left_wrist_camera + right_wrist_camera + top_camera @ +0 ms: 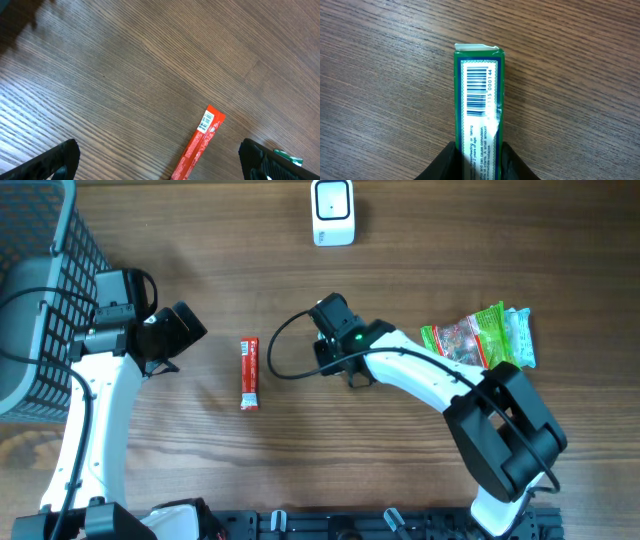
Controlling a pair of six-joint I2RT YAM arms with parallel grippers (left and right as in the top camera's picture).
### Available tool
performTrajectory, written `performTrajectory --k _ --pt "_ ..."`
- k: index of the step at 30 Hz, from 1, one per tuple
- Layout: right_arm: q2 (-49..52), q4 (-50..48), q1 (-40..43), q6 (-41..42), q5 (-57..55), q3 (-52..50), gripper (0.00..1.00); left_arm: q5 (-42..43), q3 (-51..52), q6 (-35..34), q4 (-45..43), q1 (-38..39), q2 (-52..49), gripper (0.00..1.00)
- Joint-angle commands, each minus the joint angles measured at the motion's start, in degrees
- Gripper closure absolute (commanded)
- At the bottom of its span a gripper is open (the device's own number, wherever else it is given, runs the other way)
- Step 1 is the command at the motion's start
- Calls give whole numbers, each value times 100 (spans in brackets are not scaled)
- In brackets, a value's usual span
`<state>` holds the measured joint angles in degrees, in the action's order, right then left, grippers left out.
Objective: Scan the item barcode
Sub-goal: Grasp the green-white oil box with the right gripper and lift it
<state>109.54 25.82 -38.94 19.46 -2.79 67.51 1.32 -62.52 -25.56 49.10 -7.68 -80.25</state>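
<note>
The right gripper (480,161) is pinching the low end of the green box (480,90) near the middle of the table, with the barcode facing up. The box looks light and stiff, but it is thin card, so hold its long sides gently, away from the barcode. The left gripper (160,162) is spread wide with nothing in it, and nothing shows in the basket (80,250).

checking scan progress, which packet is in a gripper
The green box, pinched in the right gripper, barcode showing. The red stick and the snack bags lie loose on the table.
</note>
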Motion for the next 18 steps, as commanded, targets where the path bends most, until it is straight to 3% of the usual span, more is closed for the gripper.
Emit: performTrajectory --k 1,5,15,18 --pt "-319 -33 271 -98 931 -33 73 -79 -44 52 -4 -26 22 0" --pt "-323 -83 546 -195 2074 -35 75 -79 -44 52 -4 -26 22 0" --pt "-31 -50 671 -295 1893 -50 69 -79 -44 52 -4 -26 22 0" --pt "-13 -57 678 -299 1674 -50 58 -79 -44 52 -4 -26 22 0"
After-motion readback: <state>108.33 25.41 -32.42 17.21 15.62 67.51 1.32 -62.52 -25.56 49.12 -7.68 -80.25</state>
